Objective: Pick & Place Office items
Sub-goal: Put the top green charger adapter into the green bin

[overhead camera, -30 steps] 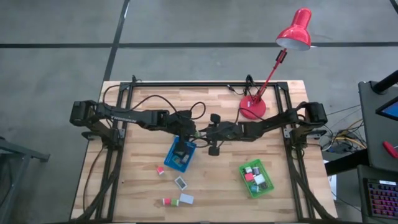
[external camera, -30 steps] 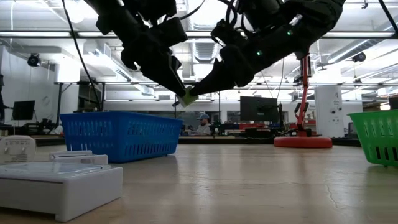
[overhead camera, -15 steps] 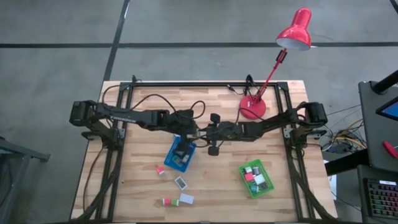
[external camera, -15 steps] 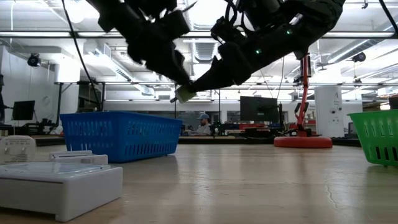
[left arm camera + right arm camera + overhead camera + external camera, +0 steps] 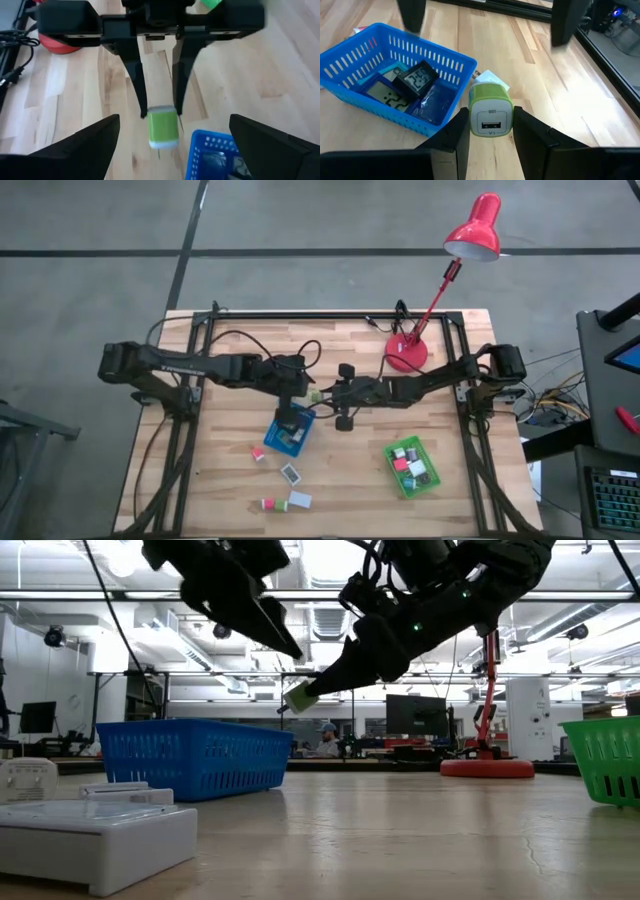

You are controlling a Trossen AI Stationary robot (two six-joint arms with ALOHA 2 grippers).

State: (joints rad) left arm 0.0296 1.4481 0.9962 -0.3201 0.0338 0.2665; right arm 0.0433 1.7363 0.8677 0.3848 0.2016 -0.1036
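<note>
Right hand (image 5: 491,131) clamps green charger block (image 5: 491,111), tilted, well above bench, just beside blue tray (image 5: 395,65). Left hand (image 5: 296,387) open, empty, also near tray; green tray (image 5: 412,466) lies well apart.

**Office items: one held aloft, the rest in trays or loose on the worktop**

A green-and-white USB charger block (image 5: 491,115) hangs above the worktop near its middle, pinched at its sides by the right end effector (image 5: 490,131), its white port face toward that arm's wrist camera. It sits just right of the blue tray (image 5: 303,423), beyond its far end. In that tray lie a black item with a grey display (image 5: 419,77), a light blue one with a display (image 5: 385,92) and a navy one (image 5: 434,101). The green tray (image 5: 396,474), right and near, holds white, red and dark pieces (image 5: 411,462). Loose on the near-left worktop: a small red-and-white piece (image 5: 258,453), a white-framed box (image 5: 290,473), a red-green pair (image 5: 274,504) and a white box (image 5: 299,500).
</note>
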